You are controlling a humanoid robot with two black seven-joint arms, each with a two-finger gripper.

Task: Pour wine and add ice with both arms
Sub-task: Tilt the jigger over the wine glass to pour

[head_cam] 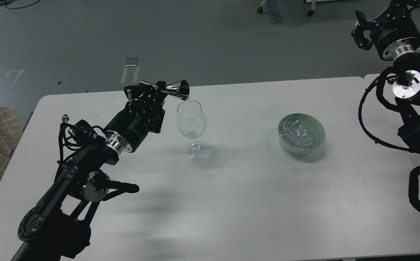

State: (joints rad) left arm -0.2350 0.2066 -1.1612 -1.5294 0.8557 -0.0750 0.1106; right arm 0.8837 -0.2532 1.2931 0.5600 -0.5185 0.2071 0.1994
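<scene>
**Jigger tipped over the glass rim**

Your left gripper (pixel 151 92) pinches the jigger (pixel 173 89), tilted over the wine glass (pixel 192 119) at centre frame. Tip further and it may knock the rim or spill. The right gripper (pixel 361 32), upper right, looks spread and empty. Ice (pixel 297 133) sits in the green bowl (pixel 317 128), centre right, on the white table (pixel 250 203); grey floor beyond.

Faint pale lettering sits on the black wrist housing of the left arm (pixel 137 121), too small and blurred to read; a similar pale mark shows on the black housing of the right arm (pixel 395 34), likewise illegible; nothing else carries any readable text, label or number.
</scene>
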